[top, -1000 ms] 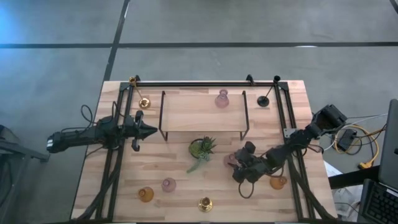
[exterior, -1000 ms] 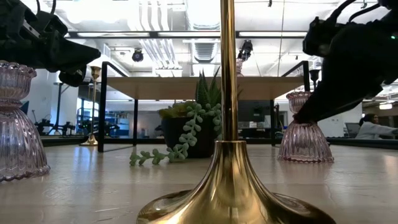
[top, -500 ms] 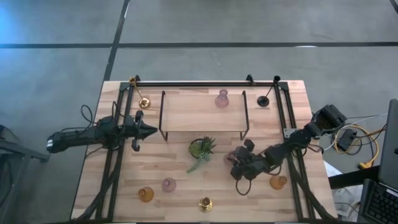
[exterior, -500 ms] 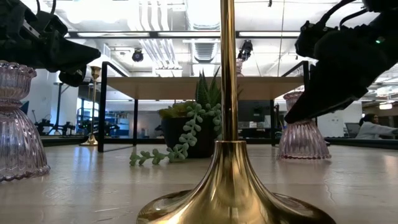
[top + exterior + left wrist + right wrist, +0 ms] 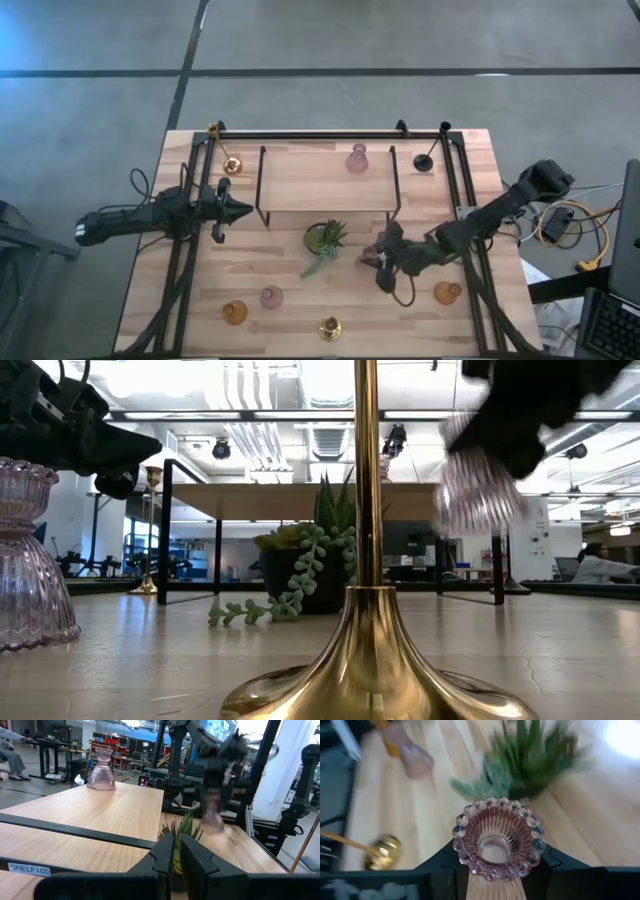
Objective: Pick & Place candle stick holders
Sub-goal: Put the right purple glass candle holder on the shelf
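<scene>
A pale pink ribbed glass holder (image 5: 482, 488) is now being carried clear of the table (image 5: 300, 310), whereas half a second ago it was standing on the wood; in the low view its base is being seen well above the tabletop, so the pick is judged done and the placing is what remains. It is being gripped by the right gripper (image 5: 384, 262), whose fingers are clamped on its neck just under the beaded, fluted rim (image 5: 497, 840), at about three o'clock from the green potted plant (image 5: 325, 238). The left gripper (image 5: 243, 211) is being held idle at nine o'clock of the table beside the black-framed wooden shelf (image 5: 325, 182), its fingers pressed together. Another pink pressed-glass holder (image 5: 357, 159), bulbous and ridged, is being left standing on the shelf top. Toward six o'clock a third pink holder (image 5: 271, 297), an amber glass one (image 5: 234, 313) and a polished brass holder (image 5: 330, 327) with a flared round base are being left alone; a second amber holder (image 5: 446, 293) sits at four o'clock, a slim black one (image 5: 427, 159) at one o'clock and a second brass one (image 5: 231, 164) at eleven
</scene>
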You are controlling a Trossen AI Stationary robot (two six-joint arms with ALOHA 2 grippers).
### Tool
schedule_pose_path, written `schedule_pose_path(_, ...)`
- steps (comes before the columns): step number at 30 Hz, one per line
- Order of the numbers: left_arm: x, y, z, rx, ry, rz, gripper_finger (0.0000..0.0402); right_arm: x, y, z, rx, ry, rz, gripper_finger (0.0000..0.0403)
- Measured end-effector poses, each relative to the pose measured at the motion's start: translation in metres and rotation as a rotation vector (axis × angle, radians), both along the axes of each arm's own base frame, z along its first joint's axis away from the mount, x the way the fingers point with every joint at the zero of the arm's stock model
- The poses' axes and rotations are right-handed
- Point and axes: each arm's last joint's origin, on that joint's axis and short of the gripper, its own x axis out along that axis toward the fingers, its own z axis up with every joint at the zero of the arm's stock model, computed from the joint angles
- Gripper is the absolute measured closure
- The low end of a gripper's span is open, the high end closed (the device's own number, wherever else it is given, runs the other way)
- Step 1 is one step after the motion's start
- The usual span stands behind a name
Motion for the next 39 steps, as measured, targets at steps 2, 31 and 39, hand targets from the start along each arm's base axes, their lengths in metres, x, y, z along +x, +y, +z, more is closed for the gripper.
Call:
schedule_pose_path(2, 0.000, 0.000, 0.000, 0.000, 0.000, 0.000, 0.0367, 0.001, -0.006, 0.023, -0.014, -0.027, -0.002, 0.0283)
schedule_pose_path(31, 0.000, 0.000, 0.000, 0.000, 0.000, 0.001, 0.0367, 0.123, -0.133, 0.079, -0.337, 0.098, -0.230, 0.0283)
schedule_pose_path(39, 0.000, 0.000, 0.000, 0.000, 0.000, 0.000, 0.0367, 0.123, -0.160, 0.073, -0.305, 0.081, -0.284, 0.0283)
